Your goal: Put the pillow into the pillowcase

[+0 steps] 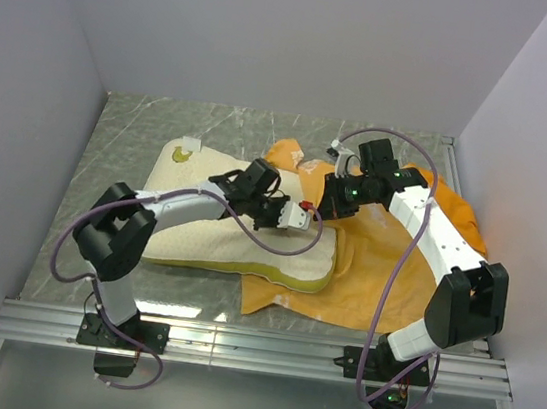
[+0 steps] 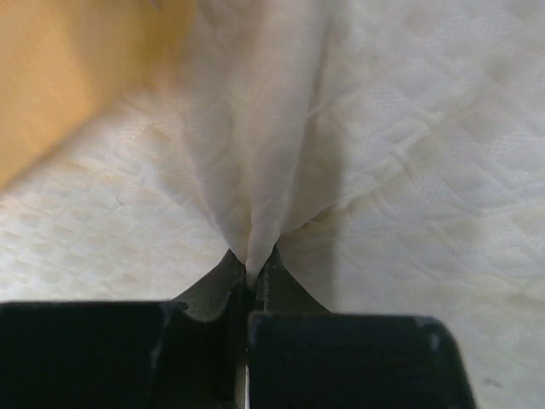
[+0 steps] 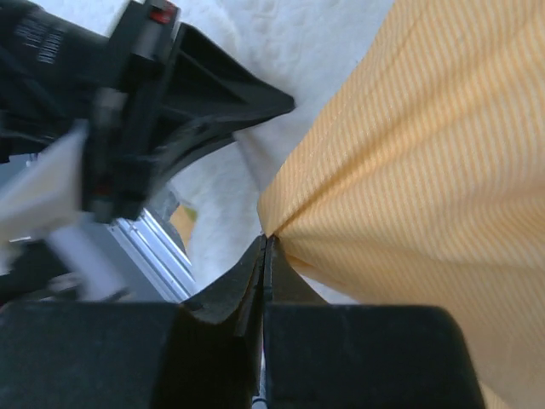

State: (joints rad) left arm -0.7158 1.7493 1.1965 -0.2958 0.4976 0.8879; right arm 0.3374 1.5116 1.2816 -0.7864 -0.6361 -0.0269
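Note:
The cream quilted pillow [image 1: 248, 247] lies on the table, its right end over the orange pillowcase [image 1: 383, 290]. My left gripper [image 1: 297, 218] is shut on a pinched fold of the pillow's cover [image 2: 255, 213] near its right end. My right gripper [image 1: 326, 203] is shut on an edge of the pillowcase [image 3: 409, 170], held just beside the left gripper. In the right wrist view the left gripper [image 3: 170, 94] fills the upper left with the pillow [image 3: 247, 51] behind it. The pillowcase's fine stripes are visible.
Grey marbled table [image 1: 131, 135] inside white walls. An aluminium rail [image 1: 255, 348] runs along the near edge at the arm bases. Purple cables loop from both arms. A small tag and a yellow mark [image 1: 181, 154] sit at the pillow's far left corner.

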